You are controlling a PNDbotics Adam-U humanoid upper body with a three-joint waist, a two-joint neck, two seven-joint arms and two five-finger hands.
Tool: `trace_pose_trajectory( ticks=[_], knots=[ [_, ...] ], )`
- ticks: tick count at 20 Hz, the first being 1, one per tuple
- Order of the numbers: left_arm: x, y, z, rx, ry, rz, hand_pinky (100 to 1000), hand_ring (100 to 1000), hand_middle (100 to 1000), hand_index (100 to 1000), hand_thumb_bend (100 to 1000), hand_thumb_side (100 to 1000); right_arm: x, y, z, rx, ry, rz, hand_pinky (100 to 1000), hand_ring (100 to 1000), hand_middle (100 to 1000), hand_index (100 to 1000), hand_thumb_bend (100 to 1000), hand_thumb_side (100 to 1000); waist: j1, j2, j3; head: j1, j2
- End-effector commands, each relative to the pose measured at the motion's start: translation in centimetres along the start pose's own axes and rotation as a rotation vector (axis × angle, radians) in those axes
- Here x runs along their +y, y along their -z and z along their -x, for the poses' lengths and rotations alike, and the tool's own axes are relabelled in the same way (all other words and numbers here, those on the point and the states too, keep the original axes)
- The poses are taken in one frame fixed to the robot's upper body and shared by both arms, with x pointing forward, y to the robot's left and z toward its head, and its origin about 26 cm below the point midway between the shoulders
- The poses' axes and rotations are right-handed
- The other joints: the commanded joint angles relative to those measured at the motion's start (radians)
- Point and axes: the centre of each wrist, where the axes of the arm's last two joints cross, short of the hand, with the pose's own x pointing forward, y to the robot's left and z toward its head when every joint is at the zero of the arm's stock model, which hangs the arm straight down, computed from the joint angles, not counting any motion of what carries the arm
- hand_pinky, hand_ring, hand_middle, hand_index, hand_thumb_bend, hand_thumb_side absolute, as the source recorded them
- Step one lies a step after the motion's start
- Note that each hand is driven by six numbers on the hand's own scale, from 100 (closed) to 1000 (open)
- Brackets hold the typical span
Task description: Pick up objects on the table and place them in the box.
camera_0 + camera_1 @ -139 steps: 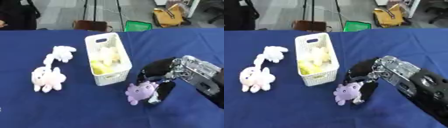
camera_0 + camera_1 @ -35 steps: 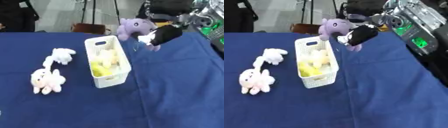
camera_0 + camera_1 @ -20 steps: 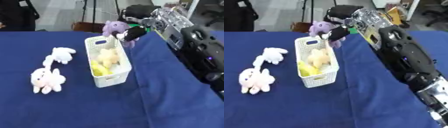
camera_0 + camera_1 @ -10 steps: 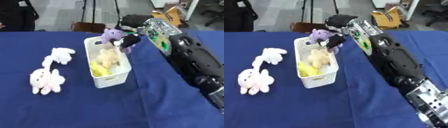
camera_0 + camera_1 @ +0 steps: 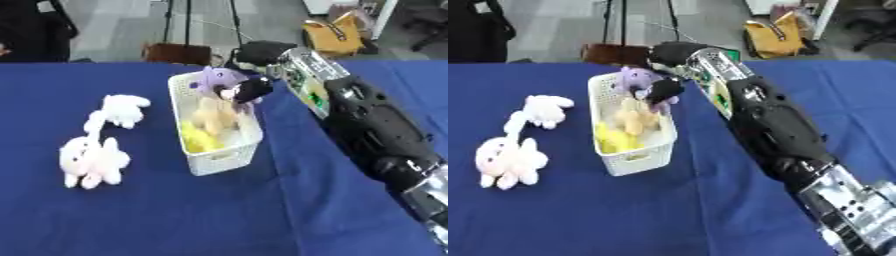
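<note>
The right hand [image 5: 248,91] has come down since half a second ago and now sits at the far end of the white box [image 5: 215,160], fingers curled round the purple plush toy [image 5: 214,80] — the toy is lower too, just inside the box's far rim, above a cream plush [image 5: 213,116] and a yellow one [image 5: 196,140]. Left of the box, unmoved on the blue table [image 5: 131,210], lie a white plush [image 5: 121,110] and a pink-white plush [image 5: 91,161] — the left hand is out of sight
</note>
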Motion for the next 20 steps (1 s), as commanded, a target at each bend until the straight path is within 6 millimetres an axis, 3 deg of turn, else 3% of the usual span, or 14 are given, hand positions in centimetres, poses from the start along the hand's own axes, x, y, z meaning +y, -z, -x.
trace_pose_trajectory(
  ticks=[1,3,4,10,20],
  knots=[
    [-0.2,0.7,-0.4,-0.036,-0.025,-0.015,532,534,724,749,100,520,-1.7,-0.1,0.3,0.007,-0.019,0.039,884,756,460,663,308,920,0.002,-0.018,0.002,-0.004,-0.009],
    [-0.2,0.6,-0.4,-0.035,-0.026,-0.015,532,534,725,749,100,519,-1.8,0.0,0.1,0.004,-0.012,0.043,885,762,475,679,334,968,0.001,-0.018,0.002,-0.004,-0.009],
    [-0.2,0.6,-0.4,-0.034,-0.026,-0.015,532,534,725,749,100,519,-1.8,0.0,0.1,0.003,-0.009,0.044,896,779,524,752,397,1000,0.001,-0.018,0.003,-0.004,-0.009],
    [-0.2,0.6,-0.4,-0.033,-0.026,-0.014,532,534,725,749,100,519,-2.4,0.1,-0.1,0.003,-0.005,0.045,917,811,585,837,403,1000,0.0,-0.018,0.002,-0.003,-0.009],
    [-0.2,0.7,-0.4,-0.034,-0.029,-0.014,532,534,724,749,100,519,-3.0,0.0,-0.3,-0.018,-0.041,0.027,944,866,664,968,527,1000,0.0,-0.022,0.001,-0.002,-0.01]
  ],
)
